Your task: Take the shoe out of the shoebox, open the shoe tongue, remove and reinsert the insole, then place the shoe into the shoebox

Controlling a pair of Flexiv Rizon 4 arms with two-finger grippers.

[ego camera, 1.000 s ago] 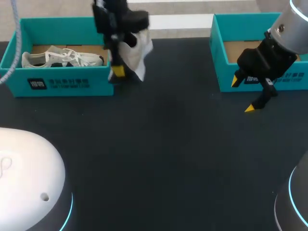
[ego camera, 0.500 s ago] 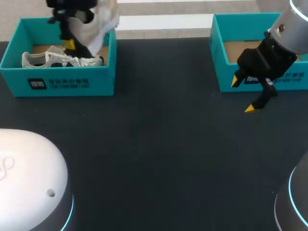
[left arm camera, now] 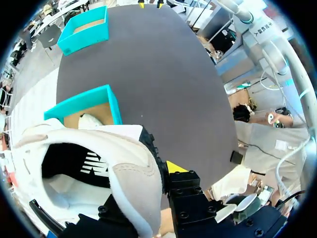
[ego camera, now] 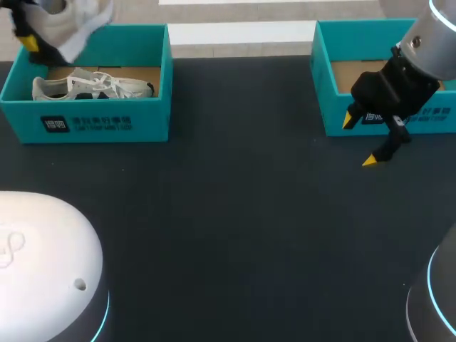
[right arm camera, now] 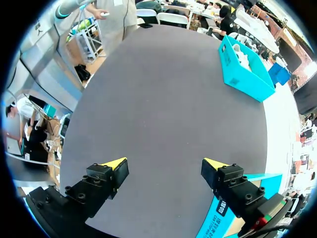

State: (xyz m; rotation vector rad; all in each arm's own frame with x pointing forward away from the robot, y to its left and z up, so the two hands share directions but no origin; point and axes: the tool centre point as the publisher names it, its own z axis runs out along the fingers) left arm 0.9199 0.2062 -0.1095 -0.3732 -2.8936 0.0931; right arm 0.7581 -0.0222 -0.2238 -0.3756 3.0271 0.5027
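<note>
My left gripper (ego camera: 34, 32) hangs over the far left corner of the left teal shoebox (ego camera: 100, 121), shut on a white shoe (ego camera: 75, 18) that it holds in the air. In the left wrist view the held shoe (left arm camera: 99, 168) fills the space by my gripper (left arm camera: 151, 173); one yellow tip shows beside it and the other finger is hidden. A second white shoe (ego camera: 92, 87) lies inside that box. My right gripper (ego camera: 360, 140) stands open over the table in front of the right teal shoebox (ego camera: 335, 107), with nothing between its fingers (right arm camera: 165, 163).
The right shoebox (right arm camera: 218, 220) shows its brown cardboard floor and sits right beside my right gripper. The left shoebox (right arm camera: 245, 74) lies far across the dark table (ego camera: 235, 214). Open tabletop lies between the two boxes.
My left arm has carried the white shoe leftward, from beside the left shoebox's right end, across the box, to above its far left corner. The right arm has not moved.
</note>
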